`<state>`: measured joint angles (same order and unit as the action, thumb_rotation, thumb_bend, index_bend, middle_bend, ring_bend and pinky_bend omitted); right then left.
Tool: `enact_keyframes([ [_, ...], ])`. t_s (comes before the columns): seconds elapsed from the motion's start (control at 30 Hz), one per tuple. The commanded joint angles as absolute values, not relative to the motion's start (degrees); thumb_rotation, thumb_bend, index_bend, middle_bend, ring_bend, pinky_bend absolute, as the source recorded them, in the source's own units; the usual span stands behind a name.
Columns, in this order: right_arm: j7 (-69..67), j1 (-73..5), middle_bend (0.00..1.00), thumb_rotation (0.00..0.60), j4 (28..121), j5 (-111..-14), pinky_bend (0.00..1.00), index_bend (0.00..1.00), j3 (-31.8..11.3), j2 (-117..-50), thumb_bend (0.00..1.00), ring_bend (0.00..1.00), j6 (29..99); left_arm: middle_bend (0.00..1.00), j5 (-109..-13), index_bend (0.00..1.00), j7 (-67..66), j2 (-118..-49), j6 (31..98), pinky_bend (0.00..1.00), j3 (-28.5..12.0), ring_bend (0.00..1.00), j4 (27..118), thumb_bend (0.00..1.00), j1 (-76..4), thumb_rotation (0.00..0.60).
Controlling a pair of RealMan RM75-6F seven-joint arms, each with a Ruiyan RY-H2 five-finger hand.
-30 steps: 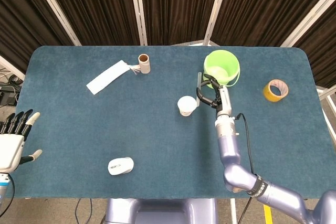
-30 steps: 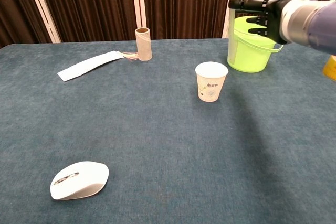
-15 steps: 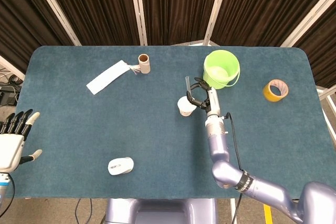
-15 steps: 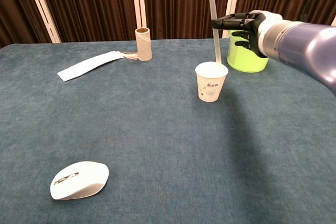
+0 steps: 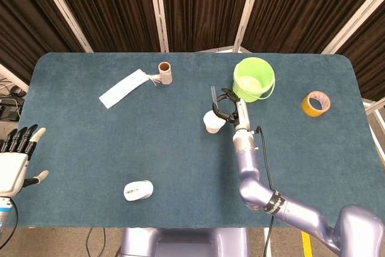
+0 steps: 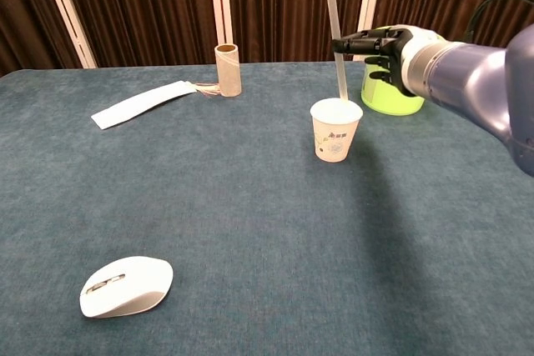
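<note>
My right hand [image 6: 385, 49] has moved left and now pinches the straw [image 6: 336, 39] upright over the paper cup [image 6: 335, 129] mid-bench, its tip just entering. My left hand [image 5: 17, 159] stays spread.

white cup [image 6: 336, 129], lime-green bucket [image 5: 254, 79], yellow tape roll [image 5: 316, 103], teal table [image 5: 180, 148].

A paper cup [image 6: 335, 129] stands mid-table with a straw [image 6: 336, 43] upright in it. A bucket [image 6: 392, 89] sits just behind it to the right, a tape roll [image 5: 316, 103] further right. A cardboard tube [image 6: 228, 70] and paper strip [image 6: 142, 103] lie far left, a computer mouse [image 6: 127, 286] near left.
</note>
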<state>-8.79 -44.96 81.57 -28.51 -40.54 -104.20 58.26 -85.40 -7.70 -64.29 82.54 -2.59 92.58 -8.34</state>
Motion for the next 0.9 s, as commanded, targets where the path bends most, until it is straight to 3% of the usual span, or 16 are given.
enact_keyframes([
  [0.03,-9.45,-44.68,0.16,0.600,81.24,-28.47,0.00,0.59,-40.12,-104.19,0.33,0.00,57.19,0.00,-85.30,0.05,-7.76,-64.26,82.47,0.00,-2.62,0.00,92.67,0.07,-8.37,0.600],
  [0.27,-10.90,-43.81,0.14,0.600,80.63,-28.80,0.00,0.49,-39.07,-103.86,0.29,0.00,54.96,0.00,-85.27,0.05,-7.74,-64.18,82.40,0.00,-2.59,0.00,92.71,0.07,-8.39,0.600],
  [0.67,-11.87,-42.03,0.08,0.600,84.44,-30.15,0.00,0.42,-38.55,-101.03,0.26,0.00,54.18,0.00,-85.32,0.05,-7.83,-64.21,82.49,0.00,-2.57,0.00,92.72,0.07,-8.39,0.600],
  [0.9,-8.44,-37.19,0.05,0.600,94.27,-34.70,0.00,0.36,-35.48,-92.38,0.21,0.00,55.13,0.00,-85.14,0.05,-7.96,-64.14,82.20,0.00,-2.59,0.00,92.85,0.07,-8.51,0.600],
])
